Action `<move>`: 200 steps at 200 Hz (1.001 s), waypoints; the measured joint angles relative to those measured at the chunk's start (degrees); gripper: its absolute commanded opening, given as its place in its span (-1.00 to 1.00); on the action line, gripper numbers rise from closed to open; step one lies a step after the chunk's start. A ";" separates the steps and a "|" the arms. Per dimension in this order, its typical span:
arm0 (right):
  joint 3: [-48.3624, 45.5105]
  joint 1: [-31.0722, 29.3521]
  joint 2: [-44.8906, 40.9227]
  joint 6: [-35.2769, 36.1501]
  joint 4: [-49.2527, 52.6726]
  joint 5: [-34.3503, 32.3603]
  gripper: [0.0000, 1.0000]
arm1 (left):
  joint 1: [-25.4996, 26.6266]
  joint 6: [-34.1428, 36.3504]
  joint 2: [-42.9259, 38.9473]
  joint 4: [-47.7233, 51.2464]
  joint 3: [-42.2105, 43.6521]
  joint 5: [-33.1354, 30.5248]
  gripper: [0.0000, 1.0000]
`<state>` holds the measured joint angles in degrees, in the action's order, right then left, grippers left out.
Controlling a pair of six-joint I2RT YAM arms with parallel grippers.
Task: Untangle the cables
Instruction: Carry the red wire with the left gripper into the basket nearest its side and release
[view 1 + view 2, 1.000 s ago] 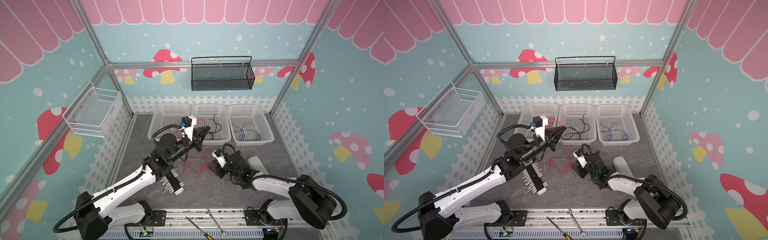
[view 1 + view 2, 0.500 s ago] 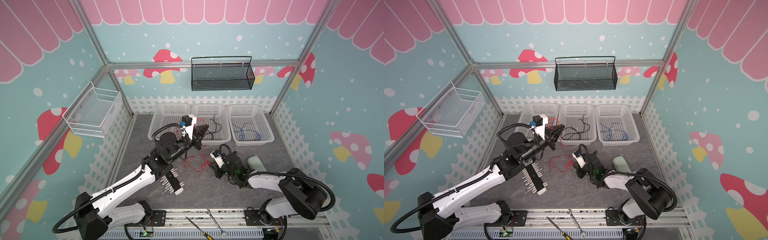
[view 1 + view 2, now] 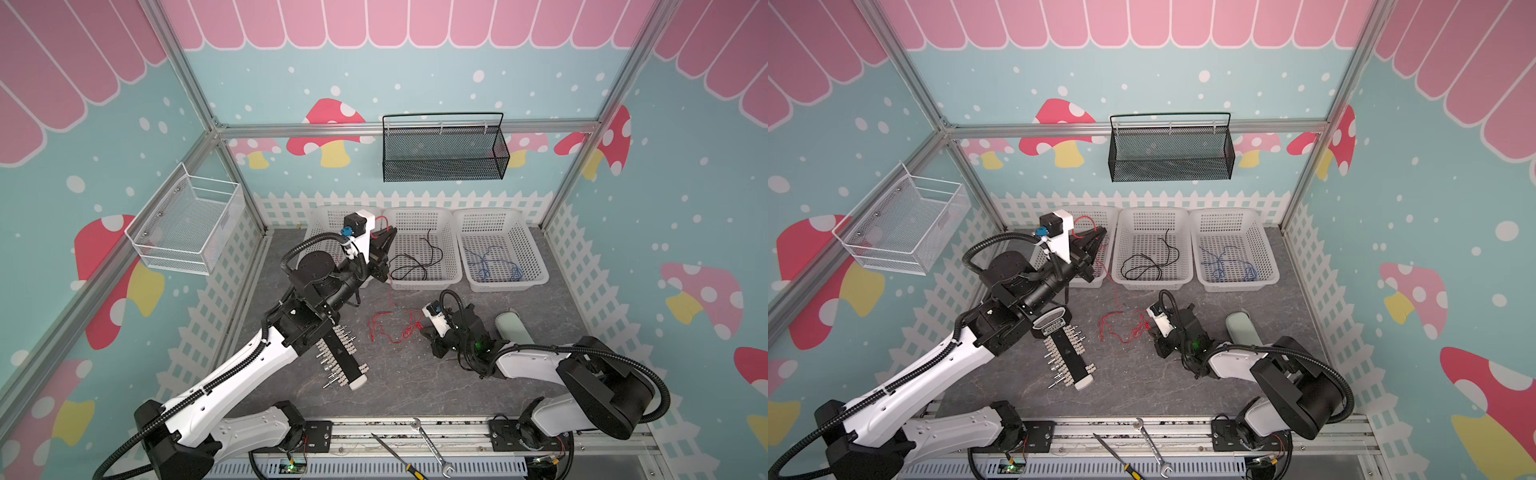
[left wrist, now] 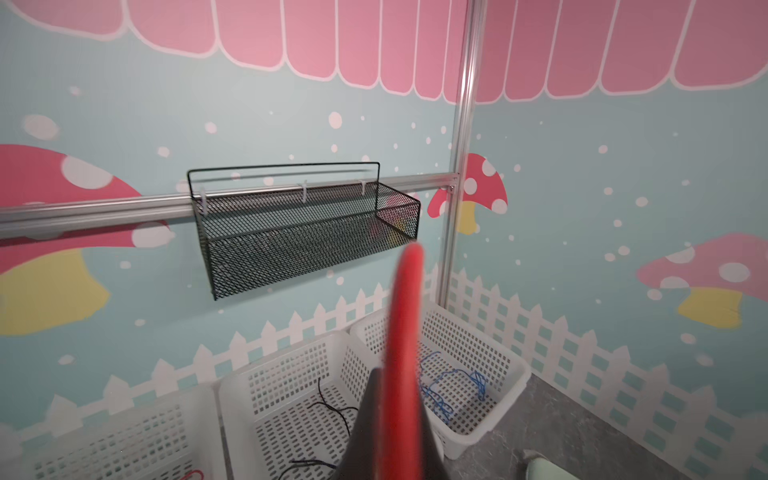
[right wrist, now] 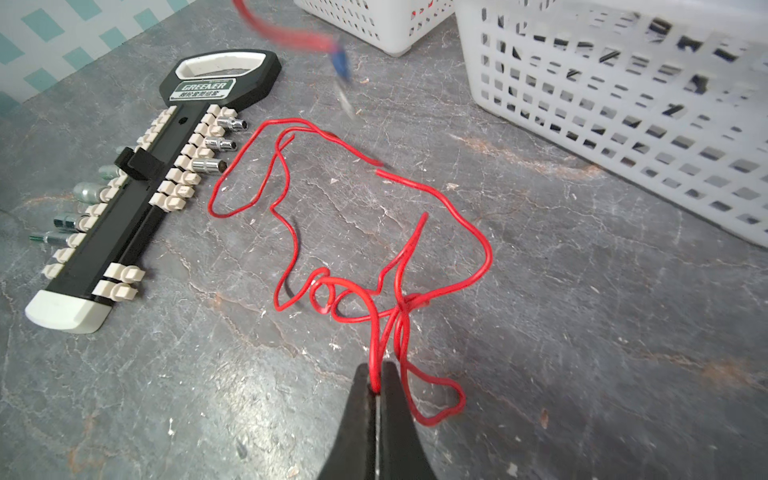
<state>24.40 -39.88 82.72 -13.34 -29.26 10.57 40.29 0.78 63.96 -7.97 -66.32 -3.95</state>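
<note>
**Now held, one in each tool: two red cables**

Thin, glossy and kinked, one red cable is pinched in the closed right tool, low on the grey, stone-textured surface. Its knotted loops lie just ahead of that tip. Another red cable hangs from the left tool, clenched on it near the leftmost basket. The black cable and blue cable lie in separate perforated baskets.

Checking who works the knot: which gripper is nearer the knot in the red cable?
Right. The right gripper pinches the red cable just beside the knot; the left gripper grips another red cable, raised by the leftmost basket, farther off.
</note>
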 measured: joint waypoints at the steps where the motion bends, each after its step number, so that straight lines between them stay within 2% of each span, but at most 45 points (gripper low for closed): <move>1: -0.02 0.00 0.02 0.00 0.00 -0.07 -1.00 | -0.20 0.04 -0.04 0.09 -0.20 -0.11 -1.00; 38: -0.20 0.00 0.31 -0.07 -0.02 -0.63 -1.00 | -4.31 1.44 -2.36 1.16 -3.50 -2.80 -1.00; 105: 0.02 0.00 0.59 0.00 0.09 -0.63 -1.00 | -6.45 2.71 -4.90 1.14 -3.52 -4.07 -1.00; 147: 1.33 0.00 0.59 0.09 1.14 -0.44 -1.00 | -11.21 2.49 -0.92 1.07 -4.20 -3.85 -1.00; 200: 1.75 0.00 0.50 0.31 1.29 -0.48 -1.00 | -18.95 1.27 8.09 0.37 -9.99 -2.12 -1.00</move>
<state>26.15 -39.88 83.22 -13.04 -27.97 10.09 21.34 2.04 72.05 -7.60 -76.31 -6.07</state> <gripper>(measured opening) 0.054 0.048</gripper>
